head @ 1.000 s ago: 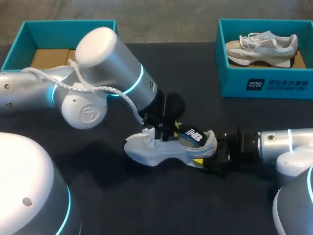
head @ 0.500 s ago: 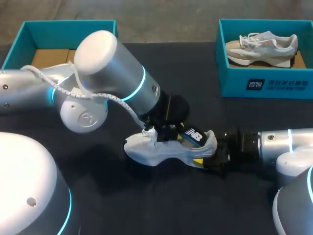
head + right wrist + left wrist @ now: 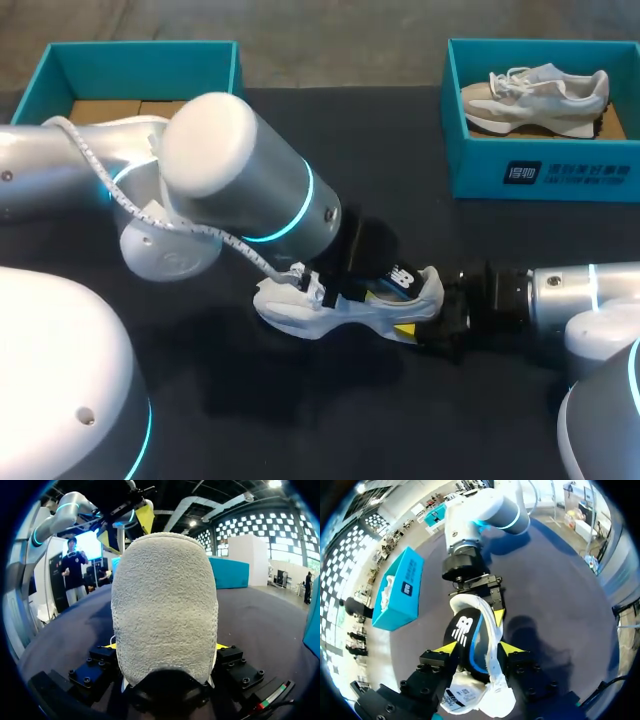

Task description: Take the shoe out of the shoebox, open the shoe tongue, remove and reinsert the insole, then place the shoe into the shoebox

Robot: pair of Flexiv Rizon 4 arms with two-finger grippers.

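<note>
The shoe (image 3: 345, 305) rests on the surface (image 3: 300, 420), out of both shoeboxes. The right tool (image 3: 420, 330) clamps its heel. The left tool (image 3: 479, 649) is at the black insole (image 3: 465, 630), but whether it grips cannot be told. A hard pull could wrench the heel free or buckle the insole. There are two shoeboxes, the left box (image 3: 120, 55) and the right box (image 3: 540, 175), and two shoes, the second shoe (image 3: 535, 95) lying boxed.

The white knit sneaker (image 3: 300, 310) shows a black insole with a white logo and blue edge. The open cardboard shoebox (image 3: 520, 170) is teal, its low suede sneaker (image 3: 535, 95) beige and cream; the flat table (image 3: 420, 160) is black.
</note>
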